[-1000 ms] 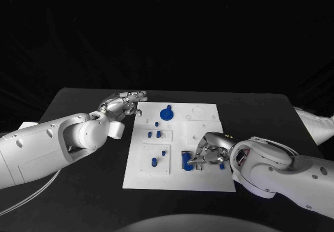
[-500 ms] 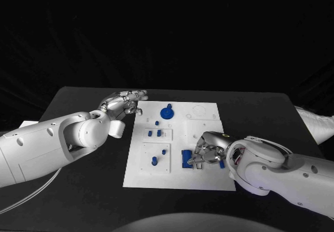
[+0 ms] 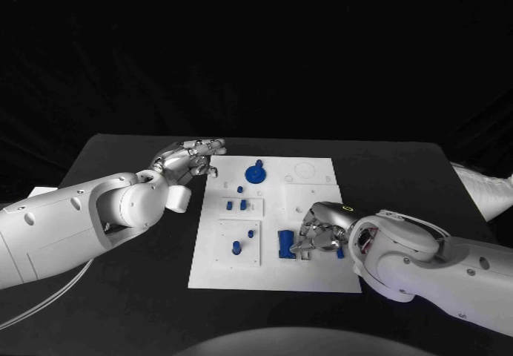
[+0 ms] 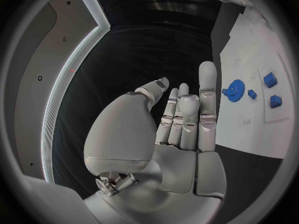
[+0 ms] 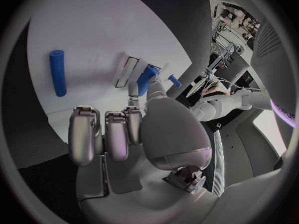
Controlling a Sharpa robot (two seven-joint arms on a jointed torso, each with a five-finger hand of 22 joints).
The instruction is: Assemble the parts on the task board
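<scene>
parts (image 3: pixel 258 174) lie on the task board (image 3: pixel 310 278), centred on the table (image 3: pixel 428 170).

board left edge: the left hand (image 3: pixel 190 160) is hovering at the far-left corner of the task board (image 3: pixel 310 276), blocking it.
board right side: the right hand (image 3: pixel 323 228) is crowding the blue block (image 3: pixel 285 243).
board near edge: bare white plate is lying open for approach.

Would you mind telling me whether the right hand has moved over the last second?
Yes, slightly: the right hand has edged to the right, away from the long blue piece.
</scene>
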